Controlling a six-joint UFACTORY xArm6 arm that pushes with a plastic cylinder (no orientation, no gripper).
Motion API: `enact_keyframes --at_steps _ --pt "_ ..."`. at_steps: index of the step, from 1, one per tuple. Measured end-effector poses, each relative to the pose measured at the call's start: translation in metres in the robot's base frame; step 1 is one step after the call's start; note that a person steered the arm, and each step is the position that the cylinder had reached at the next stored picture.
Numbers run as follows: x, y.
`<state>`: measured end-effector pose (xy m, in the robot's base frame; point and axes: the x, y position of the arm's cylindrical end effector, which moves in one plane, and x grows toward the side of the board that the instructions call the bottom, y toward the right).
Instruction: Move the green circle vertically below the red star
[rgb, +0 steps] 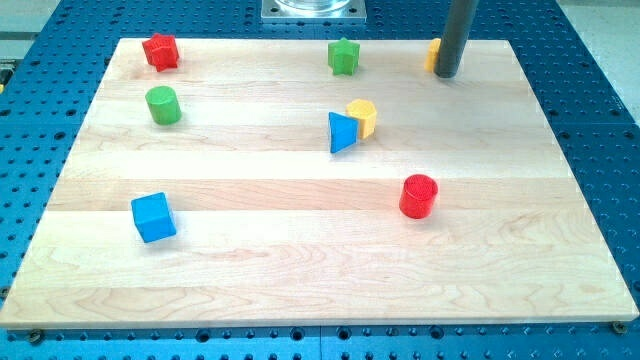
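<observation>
My tip (446, 73), no gripper, stands far right of the squat green circle (163, 105) below the red star (160, 51).

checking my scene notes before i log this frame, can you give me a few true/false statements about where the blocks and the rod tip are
1. The green circle lies below the red star near the view's left. True.
2. My tip touches the green circle. False: it is at the view's top right, right beside a partly hidden orange block.
3. The blue triangle and the yellow hexagon sit against each other. True.
4. The red cylinder is at the view's top left. False: it sits right of centre, lower down.
5. The blue cube sits right next to the green star. False: the cube is at the lower left, the star at the top centre.
</observation>
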<state>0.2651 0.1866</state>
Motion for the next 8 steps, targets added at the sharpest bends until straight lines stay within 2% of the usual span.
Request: enact_keyframes --at_steps 2,4,5,8 --pt "0.003 -0.002" --pt "0.073 -0.012" --pt "0.094 -0.043" --pt "0.056 -0.228"
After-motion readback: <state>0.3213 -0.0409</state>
